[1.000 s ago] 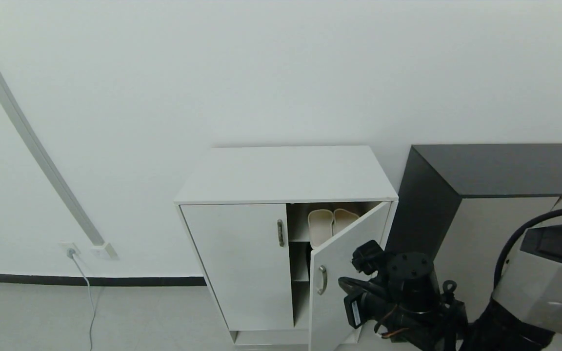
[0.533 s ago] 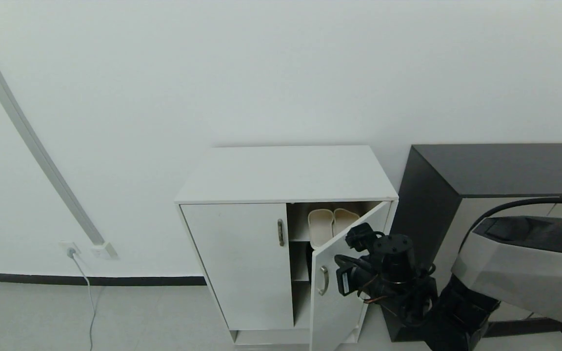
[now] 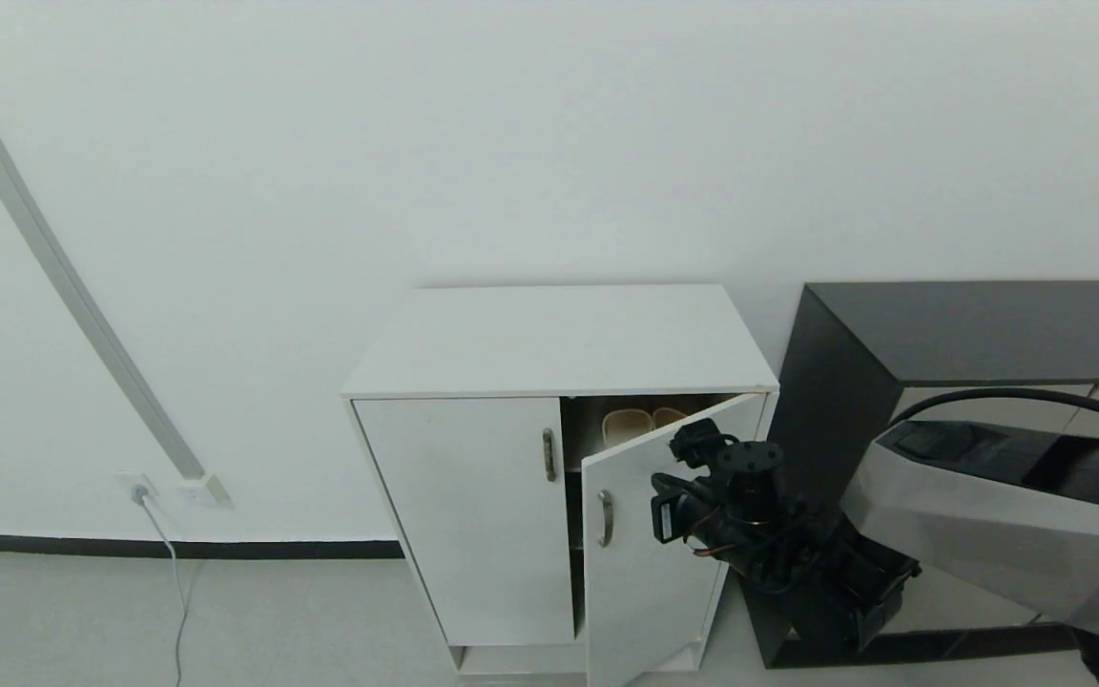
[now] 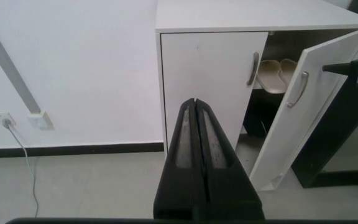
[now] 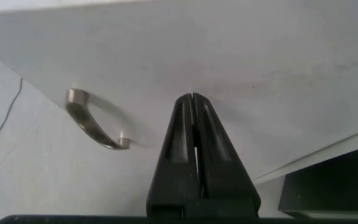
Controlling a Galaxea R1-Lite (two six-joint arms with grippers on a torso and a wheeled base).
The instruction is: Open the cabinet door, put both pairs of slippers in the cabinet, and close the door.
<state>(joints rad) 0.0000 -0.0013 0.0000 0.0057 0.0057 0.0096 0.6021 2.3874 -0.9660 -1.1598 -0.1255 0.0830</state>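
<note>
**Closing the right door.** This is the last step of the task, as I judge it.

The cabinet [image 3: 559, 339] has its left door [image 3: 459, 515] shut. Its right door [image 3: 645, 572] stands part-way open, hinged at the cabinet's right edge with the free edge swung out toward me. A pale pair of slippers [image 3: 628, 424] sits on the upper shelf, seen through the gap. I cannot make out a second pair in the dark space below.

My right gripper [image 5: 194, 102] has its jaws together and empty. The tips are set at the outer face of the right door, touching it as far as I can tell, beside the handle [image 5: 95, 121] and not on it. My left gripper [image 4: 195, 106] also has its jaws together and empty. It hangs in front of the cabinet, well apart from both doors.

**Technique.**
- **Contact:** The closed tips serve as one blunt pusher, so no grasp is needed.
- **Leverage:** Contact belongs on the handle side of the panel, far from the hinge, where a light push turns the door most readily.
- **Path:** The panel travels on an arc, so my wrist should turn with it. Otherwise the tips may skate across the smooth face or catch the handle.
- **Clearance:** The slipper ends must lie behind the shelf's front edge, or the door will stop on them.
- **Arm room:** My forearm works close to the dark side unit [image 3: 836, 401], so the sweep should stay tight.
- **Finish:** I should slow near the end so the door does not rebound. It counts as closed when its face lies flush with the left door.
</note>
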